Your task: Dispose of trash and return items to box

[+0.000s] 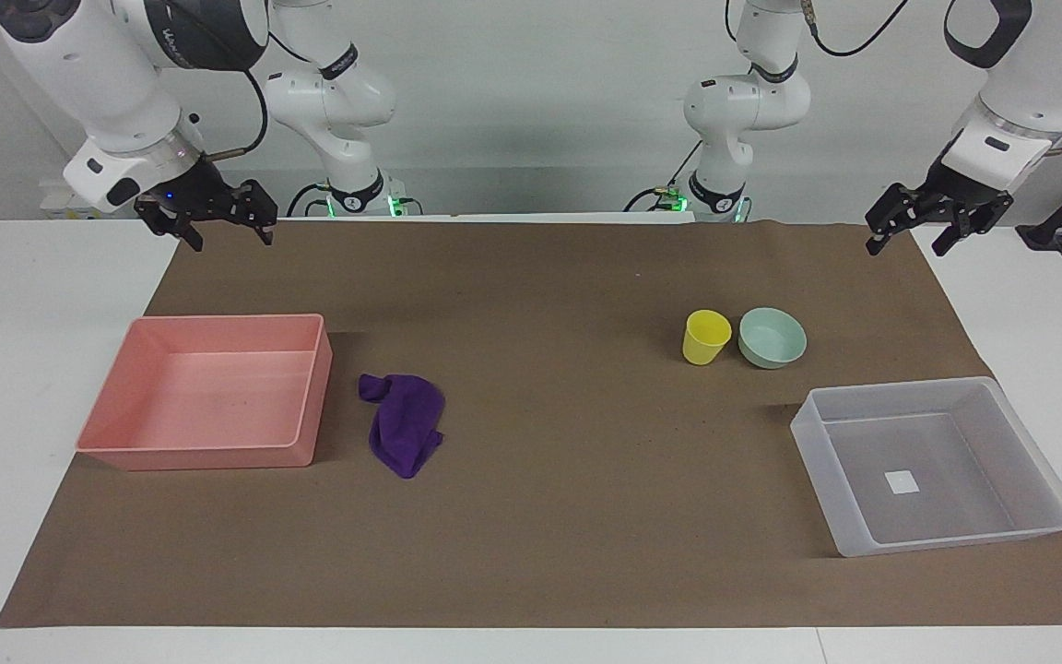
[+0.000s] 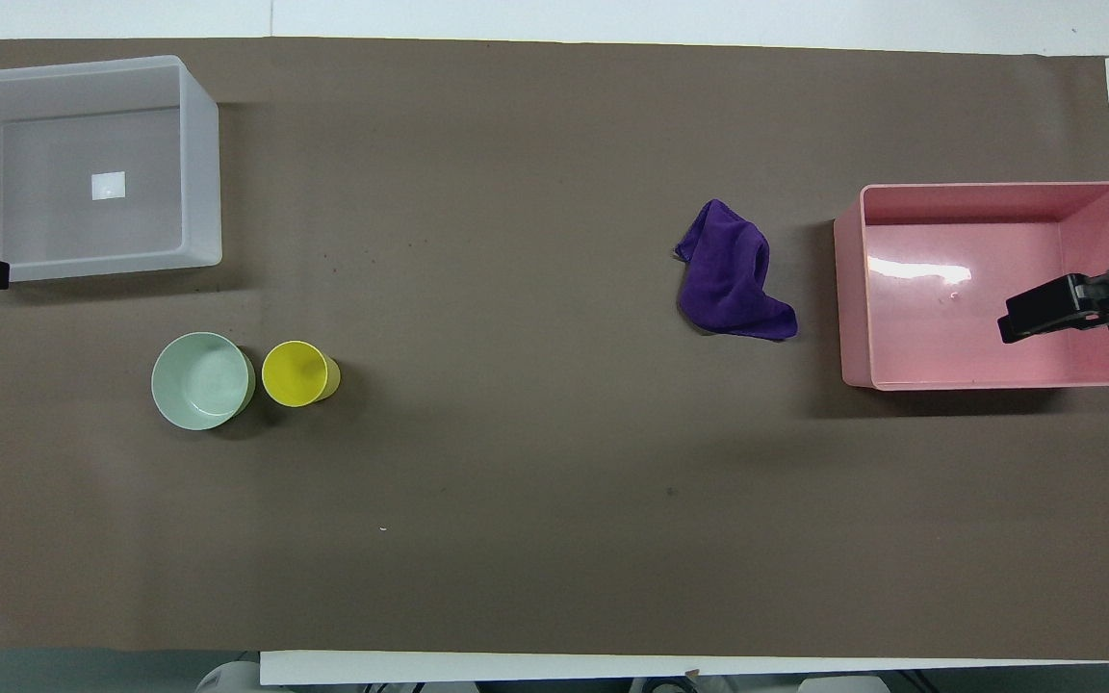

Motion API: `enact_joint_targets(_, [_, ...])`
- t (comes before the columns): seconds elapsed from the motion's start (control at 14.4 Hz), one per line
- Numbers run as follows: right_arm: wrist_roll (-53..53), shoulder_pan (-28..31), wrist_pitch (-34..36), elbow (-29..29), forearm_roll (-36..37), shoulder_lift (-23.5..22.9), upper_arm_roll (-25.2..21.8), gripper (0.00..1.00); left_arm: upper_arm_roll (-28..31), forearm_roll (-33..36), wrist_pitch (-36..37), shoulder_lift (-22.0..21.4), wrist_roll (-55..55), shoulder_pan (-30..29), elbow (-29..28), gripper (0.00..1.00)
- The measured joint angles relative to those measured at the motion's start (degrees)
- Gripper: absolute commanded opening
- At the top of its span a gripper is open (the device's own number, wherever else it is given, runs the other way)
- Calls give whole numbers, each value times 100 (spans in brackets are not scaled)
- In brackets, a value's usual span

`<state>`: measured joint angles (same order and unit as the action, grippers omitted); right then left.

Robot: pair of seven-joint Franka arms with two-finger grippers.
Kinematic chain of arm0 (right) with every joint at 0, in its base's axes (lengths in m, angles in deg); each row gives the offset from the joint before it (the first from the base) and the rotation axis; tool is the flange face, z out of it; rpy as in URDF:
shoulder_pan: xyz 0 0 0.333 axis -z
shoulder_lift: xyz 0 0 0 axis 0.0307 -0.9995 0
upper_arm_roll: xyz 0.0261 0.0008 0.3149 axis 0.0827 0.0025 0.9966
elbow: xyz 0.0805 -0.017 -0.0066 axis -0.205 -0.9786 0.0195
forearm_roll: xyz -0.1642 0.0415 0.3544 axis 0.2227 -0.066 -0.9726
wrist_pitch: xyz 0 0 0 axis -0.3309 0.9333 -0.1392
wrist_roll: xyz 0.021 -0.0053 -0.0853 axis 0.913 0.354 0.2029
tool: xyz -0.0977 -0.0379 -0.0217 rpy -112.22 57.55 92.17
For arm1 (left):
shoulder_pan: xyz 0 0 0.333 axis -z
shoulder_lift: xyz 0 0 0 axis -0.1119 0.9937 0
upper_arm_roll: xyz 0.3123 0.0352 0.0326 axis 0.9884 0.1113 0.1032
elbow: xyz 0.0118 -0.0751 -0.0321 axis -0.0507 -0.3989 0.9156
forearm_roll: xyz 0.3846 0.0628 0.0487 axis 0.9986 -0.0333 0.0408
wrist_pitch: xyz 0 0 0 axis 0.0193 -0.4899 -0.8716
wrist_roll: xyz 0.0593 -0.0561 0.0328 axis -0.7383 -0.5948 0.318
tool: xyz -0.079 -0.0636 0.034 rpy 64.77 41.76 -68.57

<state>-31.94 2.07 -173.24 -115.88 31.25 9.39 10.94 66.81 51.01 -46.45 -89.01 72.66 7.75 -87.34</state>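
Table (image 1: 33,369): white top, 2 Franka arms based at the robots' edge.
Brown paper mat (image 1: 549,516): covers most of the table; bare white strips show at both end edges.
Pink bin (image 1: 116,443): opaque, rectangular, on the mat near the edge at the right arm's end, nothing in it.
Clear box (image 1: 812,443): translucent whitish bin with sloping walls, on the mat near the corner at the left arm's end and the edge away from the robots; 1 small white square (image 1: 902,481) on its bottom, nothing else inside.
Purple rag (image 1: 404,420): crumpled in uneven folds, flat on the mat just beside the pink bin, on the bin's side toward the table's middle, not touching it.
Mint-green bowl (image 1: 772,337): upright on the mat, nearer to the robots' edge than the clear box, toward the left arm's end.
Yellow cup (image 1: 706,337): upright, mouth up, just beside the bowl on its side toward the table's middle; whether the 2 touch cannot be told.
Right gripper (image 1: 229,231): raised in the air over the pink bin, right arm's end; fingers spread apart, holding nothing.
Left gripper (image 1: 911,238): raised by the clear box's side toward the robots, left arm's end; fingers spread apart, holding nothing.
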Motion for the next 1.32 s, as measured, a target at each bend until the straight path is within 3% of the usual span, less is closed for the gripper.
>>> enact_joint_targets(0.28, [0, 1, 0, 0, 0, 0, 0, 99, -4, 0, 19, 58, 35, 2, 0, 100])
enact_joint_targets(0.42, [0, -12, -194, -23, -3, 1, 1, 99, -3, 1, -44, -8, -78, 2, -262, 100])
enact_joint_targets(0.76, [-687, -818, -1458, -542, -23, -235, 25, 99, -23, 1, -1924, -586, -779, 74, -2860, 100])
enact_joint_targets(1.04, [-874, -1347, -2973, -981, -23, -1084, 42, 98, -49, 1, -2595, -567, -979, 161, -4044, 99])
enact_joint_targets(1.11, [-878, -1428, -3383, -1111, -23, -1303, 44, 98, -49, 1, -2806, -530, -1017, 161, -4239, 84])
enact_joint_targets(1.18, [-884, -1484, -3752, -1249, -23, -1500, 44, 98, -49, 1, -3019, -469, -1048, 161, -4394, 17])
enact_joint_targets(1.25, [-884, -1505, -4036, -1362, -23, -1668, 44, 94, -49, 1, -3211, -386, -1094, 167, -4500, 0])
enact_joint_targets(1.32, [-884, -1506, -4265, -1431, -23, -1822, 43, 86, -49, 1, -3361, -285, -1154, 190, -4561, 0])
